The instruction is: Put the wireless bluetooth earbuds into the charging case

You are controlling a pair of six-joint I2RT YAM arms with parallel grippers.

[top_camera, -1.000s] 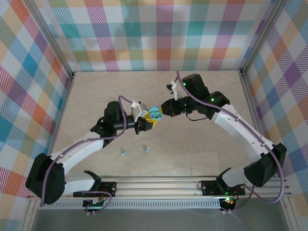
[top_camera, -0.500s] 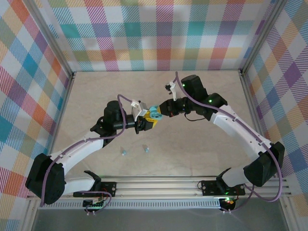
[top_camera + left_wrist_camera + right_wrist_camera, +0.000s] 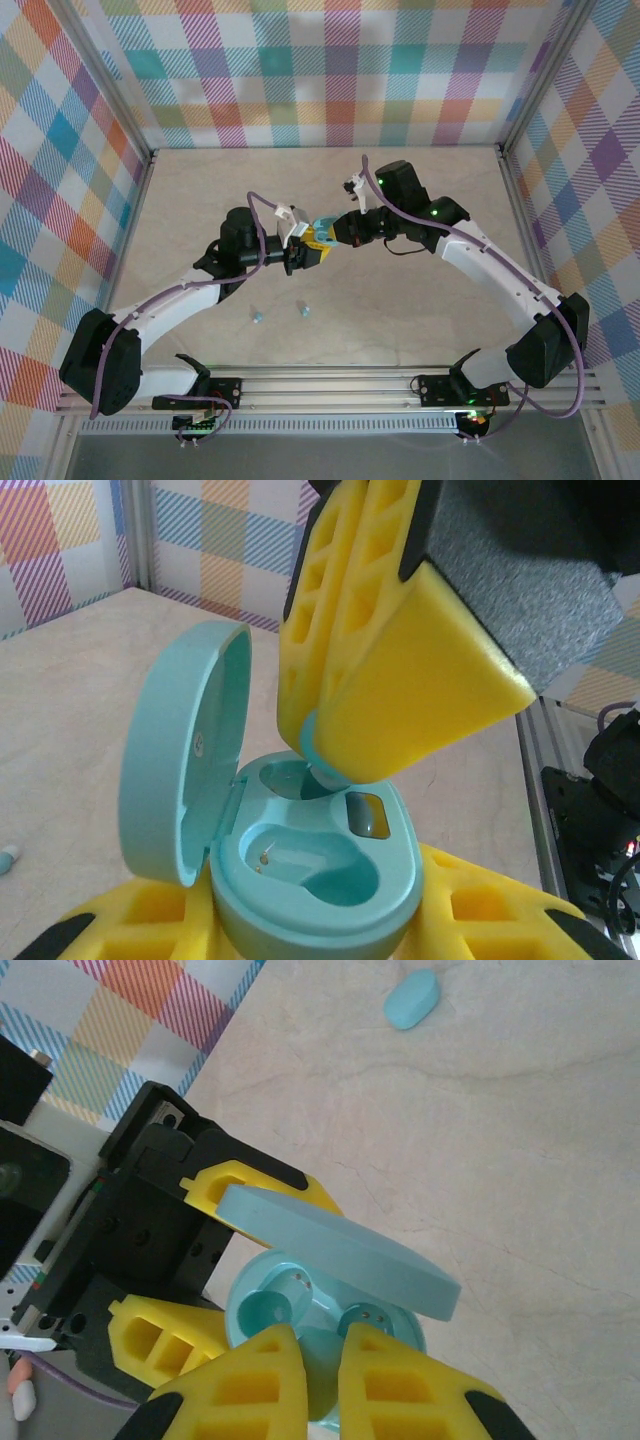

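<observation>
Earbud point(image 3: 311, 743) in right gripper point(image 3: 325, 765), largely hidden between the yellow fingers point(image 3: 400, 700) (a pale-blue sliver peeks out above the open charging case point(image 3: 300, 865), its base cut off by the lower edge); loose earbud point(image 3: 258, 317) and second loose earbud point(image 3: 302, 311) on table point(image 3: 420, 300), too small to tell orientation.

light: bright, even | shadows: soft, faint | wrist close-ups: slightly blurred

White arms point(image 3: 170, 300), black joints point(image 3: 238, 235), purple cables point(image 3: 256, 203)

Left gripper point(image 3: 310, 925) clamped, reaching inward; right gripper point(image 3: 322, 1385) meeting it, seemingly shut
</observation>
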